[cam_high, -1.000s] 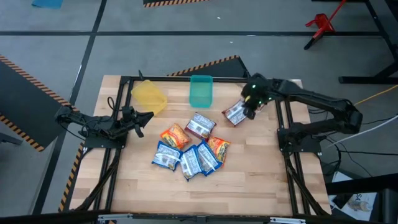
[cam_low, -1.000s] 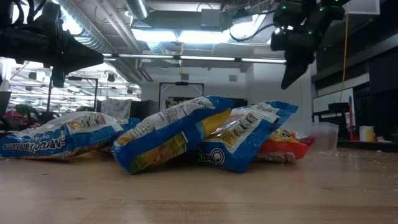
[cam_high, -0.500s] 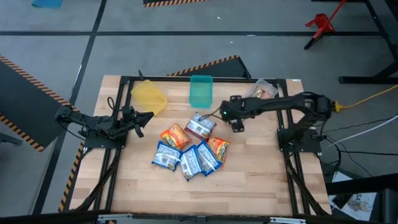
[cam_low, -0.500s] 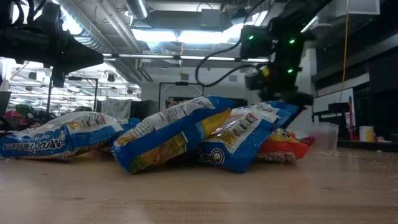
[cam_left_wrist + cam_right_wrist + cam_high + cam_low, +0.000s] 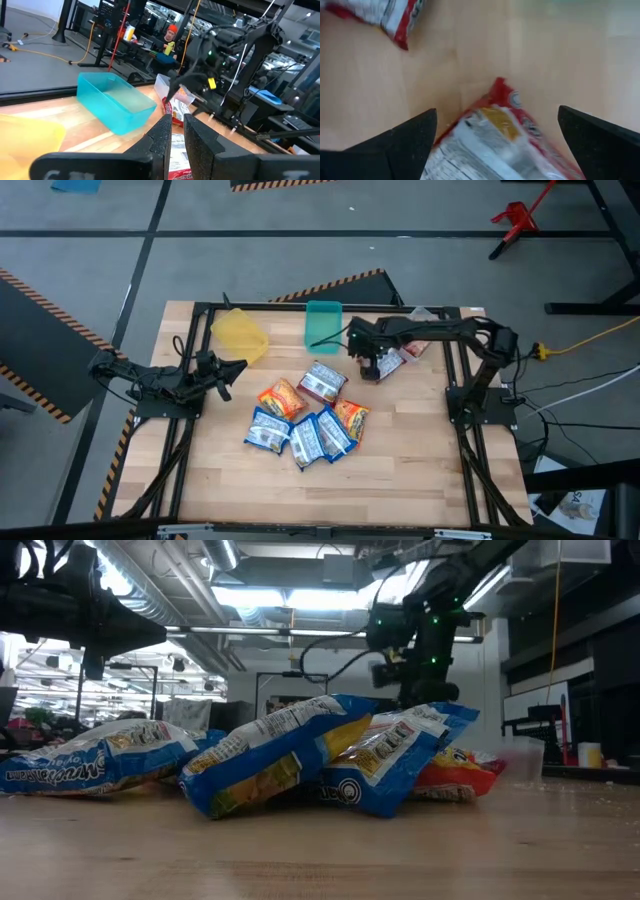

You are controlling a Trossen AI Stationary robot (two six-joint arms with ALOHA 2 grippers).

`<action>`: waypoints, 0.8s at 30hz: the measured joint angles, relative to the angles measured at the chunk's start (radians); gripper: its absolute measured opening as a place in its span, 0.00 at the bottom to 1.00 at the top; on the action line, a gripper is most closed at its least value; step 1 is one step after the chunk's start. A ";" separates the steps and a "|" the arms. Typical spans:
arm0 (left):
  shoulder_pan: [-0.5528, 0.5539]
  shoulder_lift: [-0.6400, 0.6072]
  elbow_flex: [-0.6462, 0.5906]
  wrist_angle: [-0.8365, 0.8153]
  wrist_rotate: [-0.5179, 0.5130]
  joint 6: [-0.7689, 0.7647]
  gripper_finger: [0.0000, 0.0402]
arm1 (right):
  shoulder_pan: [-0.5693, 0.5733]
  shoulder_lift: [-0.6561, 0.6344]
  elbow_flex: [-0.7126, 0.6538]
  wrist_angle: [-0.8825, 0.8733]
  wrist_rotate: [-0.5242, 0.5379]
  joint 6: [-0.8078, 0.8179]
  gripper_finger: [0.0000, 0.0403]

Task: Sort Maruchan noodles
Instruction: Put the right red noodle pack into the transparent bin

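Note:
Several Maruchan noodle packets lie heaped mid-table: orange (image 5: 281,397), blue (image 5: 268,430) and red-and-silver (image 5: 322,382). Another red-and-silver packet (image 5: 389,361) lies flat on the wood, just right of my right gripper (image 5: 366,367). That gripper is open and points down. In its wrist view the packet (image 5: 495,140) shows below, between the spread fingers (image 5: 497,112); no touch shows. My left gripper (image 5: 226,375) waits at the table's left, shut and empty.
A yellow bin (image 5: 240,335) and a teal bin (image 5: 323,325) stand at the far edge. A clear bin (image 5: 425,314) with a red packet (image 5: 172,109) in it stands at the far right, partly under my right arm. The near quarter of the table is bare wood.
My right gripper has swung from the far right, by the clear bin, toward the table's left and the pile, dipping lower on the way. The red-and-silver packet still lies on the table beside it.

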 joint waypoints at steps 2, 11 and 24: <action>0.000 0.000 0.000 0.000 -0.004 0.000 0.11 | 0.000 0.023 -0.005 0.012 -0.022 0.004 0.99; 0.000 0.000 0.000 0.000 -0.006 0.001 0.11 | -0.001 0.103 -0.005 0.031 0.031 0.006 0.93; 0.000 0.000 0.000 0.000 -0.007 0.001 0.11 | -0.001 0.107 -0.005 0.043 0.031 0.050 0.17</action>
